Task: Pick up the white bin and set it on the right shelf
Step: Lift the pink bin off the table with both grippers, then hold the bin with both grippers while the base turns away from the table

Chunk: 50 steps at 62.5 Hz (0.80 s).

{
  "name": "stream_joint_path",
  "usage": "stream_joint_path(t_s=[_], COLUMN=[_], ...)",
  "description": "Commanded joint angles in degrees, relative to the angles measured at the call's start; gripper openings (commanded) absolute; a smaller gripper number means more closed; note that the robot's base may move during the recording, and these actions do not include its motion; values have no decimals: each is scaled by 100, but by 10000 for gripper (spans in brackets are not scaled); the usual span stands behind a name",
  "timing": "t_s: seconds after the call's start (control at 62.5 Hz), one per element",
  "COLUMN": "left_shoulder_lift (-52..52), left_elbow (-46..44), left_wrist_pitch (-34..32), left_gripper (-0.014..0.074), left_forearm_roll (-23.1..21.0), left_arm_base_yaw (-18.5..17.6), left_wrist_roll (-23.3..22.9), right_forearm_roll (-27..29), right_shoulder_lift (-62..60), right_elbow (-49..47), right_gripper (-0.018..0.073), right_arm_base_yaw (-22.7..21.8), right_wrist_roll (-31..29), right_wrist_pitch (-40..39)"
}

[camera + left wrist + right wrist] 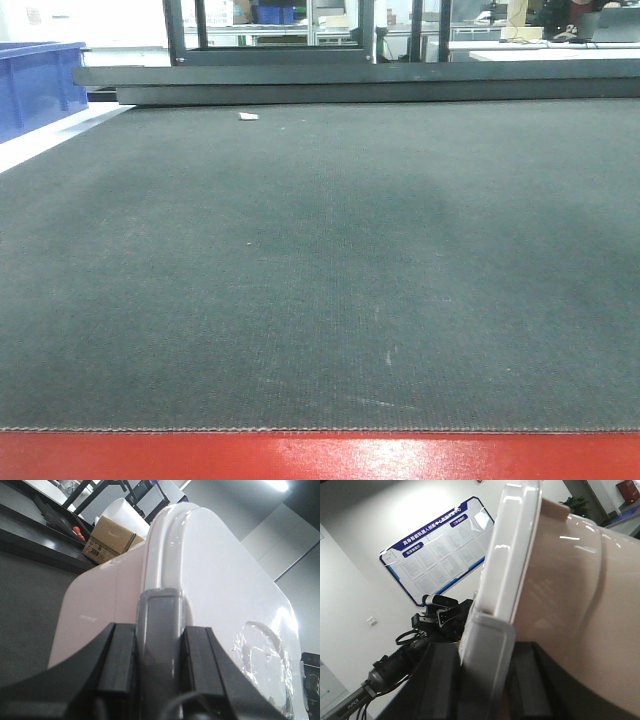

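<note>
Left wrist view: the large off-white, faintly pinkish plastic bin (215, 580) with rounded corners fills most of the frame, close against the camera. Its glossy raised rim runs down the middle and ends in a grey section that sits between the black fingers (117, 655) of the left gripper (159, 645). The jaws are closed to the width of that rim, and both pads touch it.

Right wrist view: the same bin (580, 605) appears tilted, with its white lid edge (512, 545) running from top to bottom. The right gripper (485, 665) clamps the lower end of that edge, with one black pad on each side and no gap visible. Neither wrist view shows whether the base of the bin rests on anything.

Surroundings, left wrist: a brown cardboard box (107, 540) stands behind the bin, beyond a dark tabletop (30, 610).

Surroundings, right wrist: a blue-framed notice board (437, 547) hangs on a white wall, and black camera hardware (440, 612) sits below it.

Front view: a dark grey woven mat (320, 280) covers the table, with a red strip (320, 458) along the near edge. A blue plastic crate (35, 85) stands at far left, and a small white scrap (248, 116) lies near the far edge.
</note>
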Motion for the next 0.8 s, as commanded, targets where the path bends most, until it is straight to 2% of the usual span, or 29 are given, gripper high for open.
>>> stream_joint_path(t_s=[0.0, 0.784], left_shoulder_lift=[-324, -324], left_elbow=[-218, -218], left_wrist_pitch=[875, 865], left_gripper=[-98, -98], left_forearm_roll=[-571, -571], left_arm_base_yaw=[-114, -114], left_wrist_roll=[49, 49], right_forearm_roll=[701, 701], right_shoulder_lift=[-142, -142], right_elbow=[-199, -199], right_gripper=[178, 178], right_arm_base_yaw=[80, 80], right_wrist_roll=[-141, -141], right_wrist_pitch=[750, 624])
